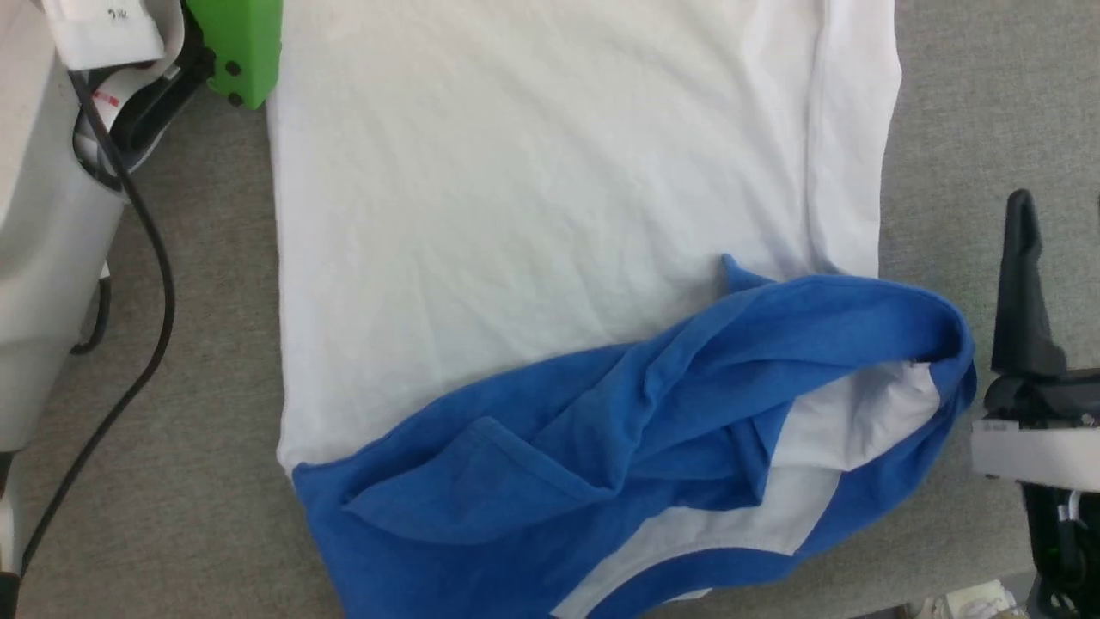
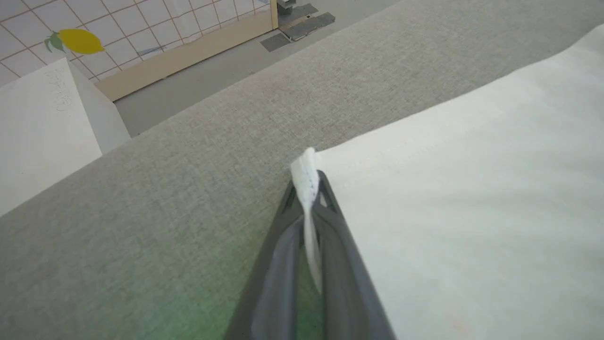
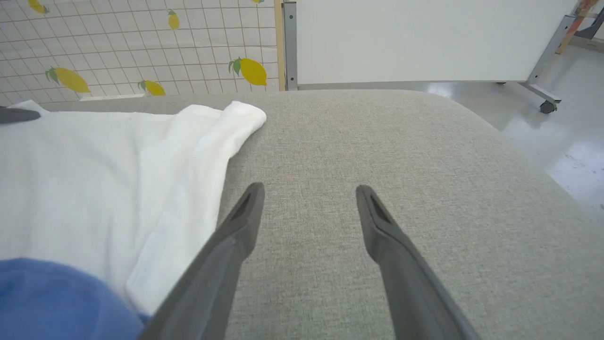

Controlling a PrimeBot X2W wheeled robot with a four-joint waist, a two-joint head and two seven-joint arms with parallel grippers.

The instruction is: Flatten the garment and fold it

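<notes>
Here, a white T-shirt [image 1: 533,215] with royal-blue sleeves and shoulders lies on a grey, cloth-covered worktop [image 1: 189,430]. Seen from the head camera, its white body is spread mostly flat and runs off the top of the view. The blue part is bunched in loose folds at the near end, with a patch of white showing inside the folds. Along the shirt's right side a narrow strip of white cloth is doubled over.

In the left wrist view, the left gripper [image 2: 309,189] has its jaws closed on a corner of the white T-shirt [image 2: 472,212]. A thin ridge of cloth stands pinched between the two dark fingers [image 2: 283,245] and pokes out past their tips. The corner sits right at the shirt's edge, with bare grey worktop [image 2: 165,189] beside it.

In the right wrist view, the right gripper [image 3: 309,191] has its jaws wide apart and holds nothing. It is over bare worktop [image 3: 377,141], just beside the shirt's doubled-over white edge [image 3: 188,189].

In the head view one dark finger [image 1: 1023,284] of that gripper points up, close to the blue bunch. A black cable [image 1: 155,258] hangs at the left. Behind the worktop are a tiled wall with yellow lemon prints [image 3: 253,71] and a white panel [image 3: 424,38].
</notes>
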